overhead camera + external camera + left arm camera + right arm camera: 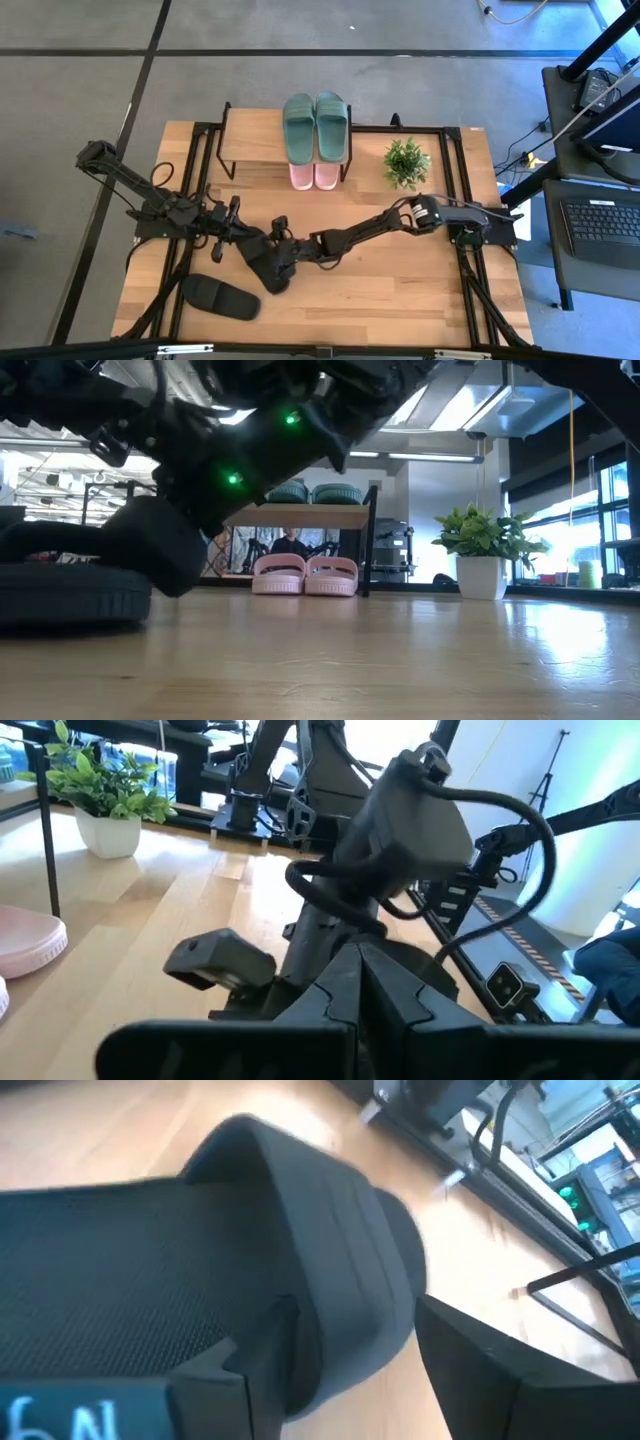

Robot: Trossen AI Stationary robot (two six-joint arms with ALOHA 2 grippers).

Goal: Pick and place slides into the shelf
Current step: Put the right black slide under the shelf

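**Black slide mid-handoff at tabletop centre, one more waiting at front-left**

Loose black slide is lying near the front-left corner of the tabletop. Left gripper is sitting at the second black slide mid-tabletop; its fingers are shut. Right gripper is closing on that slide's strap. Rubber is looking light, soft, grippy, so I'd take it by the strap. Green pair is sitting on the shelf top at the back edge, pink pair below.

Shelf hides most of pink slides
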